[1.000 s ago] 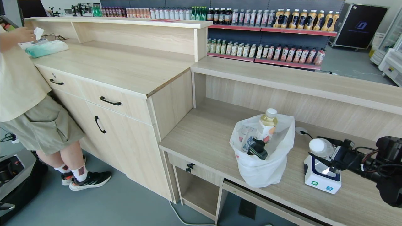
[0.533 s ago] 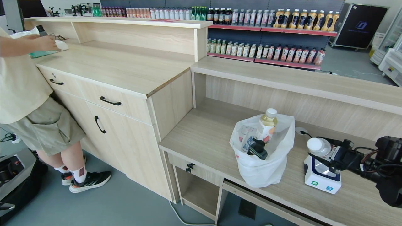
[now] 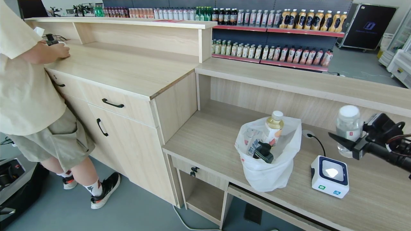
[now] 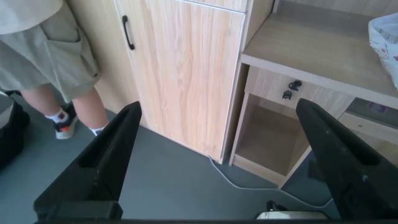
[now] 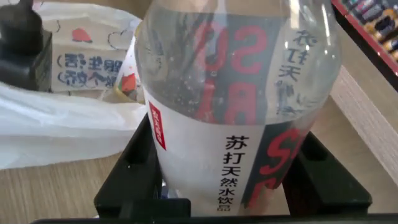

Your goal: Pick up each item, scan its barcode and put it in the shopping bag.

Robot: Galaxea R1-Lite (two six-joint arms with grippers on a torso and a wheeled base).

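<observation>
Your soda water bottle (image 3: 348,128) stands upright in the air, long axis vertical, white cap on top. The right gripper (image 3: 348,146) clamps its lower body from both sides, above the counter (image 3: 212,138). The barcode scanner (image 3: 330,176) sits just in front of it. The shopping bag (image 3: 269,170), near the scanner, holds a tea bottle (image 3: 274,126). Your left gripper (image 4: 217,162) hangs with fingers spread wide above the floor.
</observation>
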